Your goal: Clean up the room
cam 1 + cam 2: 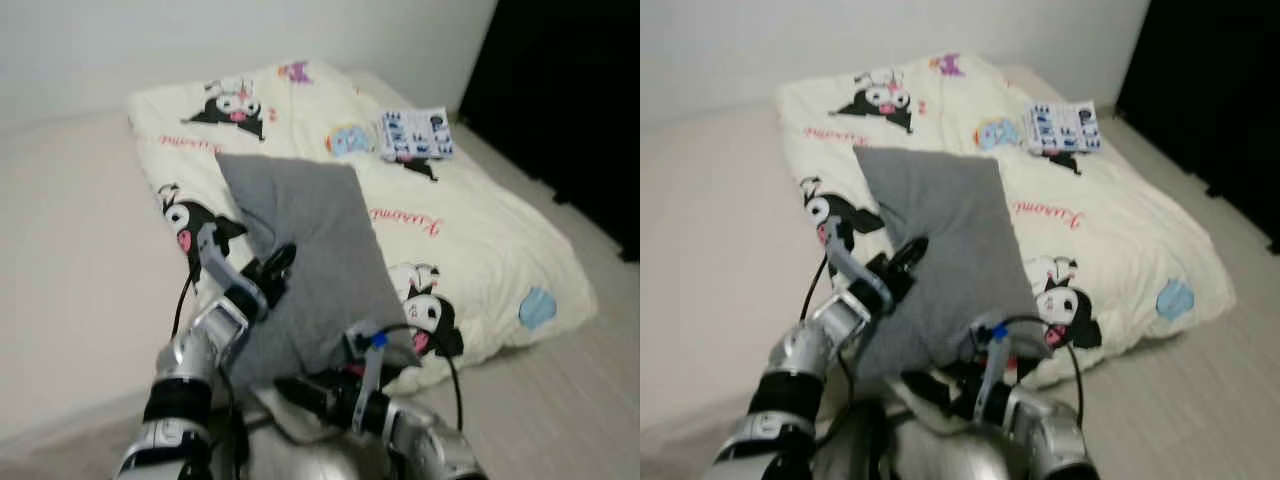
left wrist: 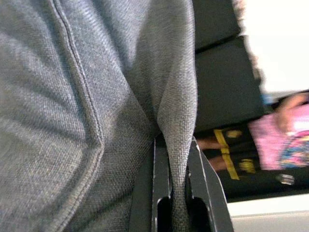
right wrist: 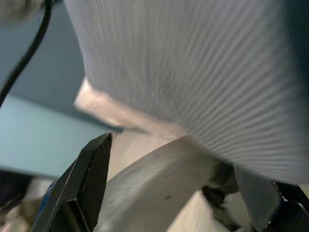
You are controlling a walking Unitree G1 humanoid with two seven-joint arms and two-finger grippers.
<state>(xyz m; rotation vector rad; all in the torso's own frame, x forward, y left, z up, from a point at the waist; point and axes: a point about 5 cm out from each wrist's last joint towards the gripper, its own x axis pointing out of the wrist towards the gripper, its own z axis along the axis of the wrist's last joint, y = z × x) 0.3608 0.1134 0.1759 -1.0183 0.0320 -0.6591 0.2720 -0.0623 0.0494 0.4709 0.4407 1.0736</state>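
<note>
The gray pillow (image 1: 310,250) is held up in front of the robot, tilted, above the near edge of the cream blanket (image 1: 480,240) printed with black cartoon figures. The blanket lies spread over the bed (image 1: 70,250).

Left claw (image 1: 272,272): closed on the pillow. The left wrist view shows a fold of gray fabric (image 2: 176,145) pinched between the two black fingers (image 2: 161,193). The claw grips the pillow's lower left edge.

Right claw (image 1: 305,392): fingers spread apart, positioned under the pillow's lower corner. In the right wrist view the two fingertips (image 3: 94,164) stand wide apart with the pale gray fabric directly ahead of them; contact with the pillow cannot be confirmed.

A small blue-and-white printed book (image 1: 415,134) lies flat on the far right part of the blanket, well apart from the pillow.

The pale floor (image 1: 560,400) runs along the right side of the bed. A dark area borders it at the upper right.
</note>
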